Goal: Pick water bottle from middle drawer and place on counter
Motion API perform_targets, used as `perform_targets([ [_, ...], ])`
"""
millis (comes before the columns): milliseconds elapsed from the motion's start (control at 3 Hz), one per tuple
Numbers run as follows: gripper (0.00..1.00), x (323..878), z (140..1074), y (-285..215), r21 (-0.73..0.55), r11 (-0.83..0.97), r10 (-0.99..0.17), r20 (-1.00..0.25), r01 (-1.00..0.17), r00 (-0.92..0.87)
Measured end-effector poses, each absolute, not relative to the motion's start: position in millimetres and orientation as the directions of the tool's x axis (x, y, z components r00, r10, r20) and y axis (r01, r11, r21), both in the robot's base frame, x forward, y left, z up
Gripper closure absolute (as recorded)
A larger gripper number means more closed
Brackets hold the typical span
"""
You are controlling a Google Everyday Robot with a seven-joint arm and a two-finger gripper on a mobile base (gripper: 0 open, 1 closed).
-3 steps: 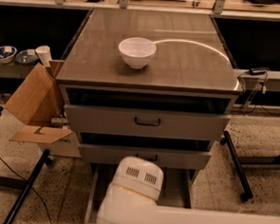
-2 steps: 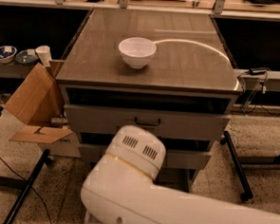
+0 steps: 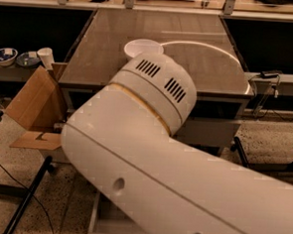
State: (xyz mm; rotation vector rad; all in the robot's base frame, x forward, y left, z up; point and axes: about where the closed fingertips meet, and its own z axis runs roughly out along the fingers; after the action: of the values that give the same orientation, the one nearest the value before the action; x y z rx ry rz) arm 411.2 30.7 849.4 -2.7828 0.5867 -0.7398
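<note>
My white arm [image 3: 149, 154] fills the middle and lower right of the camera view. My gripper is hidden behind the arm. The water bottle is hidden or out of view. The counter [image 3: 110, 52] is the glossy grey-brown cabinet top with a pale curved glare streak. A white bowl [image 3: 138, 45] stands on it, partly behind the arm. Low down, the left wall of the pulled-out grey middle drawer [image 3: 94, 216] shows under the arm. The rest of the drawer is covered.
An open cardboard box [image 3: 33, 102] leans against the cabinet's left side. A low shelf at the left holds small bowls [image 3: 3, 55] and a white cup [image 3: 44, 57]. A black stand leg [image 3: 27, 196] crosses the floor at the lower left. A grey drawer front [image 3: 205, 130] shows at the right.
My arm has swung up and towards the camera. It now covers the drawer fronts and most of the pulled-out drawer, and part of the white bowl.
</note>
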Motion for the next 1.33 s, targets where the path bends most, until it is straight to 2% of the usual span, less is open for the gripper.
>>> perform_targets([
  [667, 1.00, 422.1, 863.0, 21.0, -0.297, -0.900, -0.428, 0.457, -0.321, 0.780],
  [1333, 1.00, 482.2, 918.2, -13.6, -0.270, -0.909, -0.414, 0.516, -0.316, 0.750],
])
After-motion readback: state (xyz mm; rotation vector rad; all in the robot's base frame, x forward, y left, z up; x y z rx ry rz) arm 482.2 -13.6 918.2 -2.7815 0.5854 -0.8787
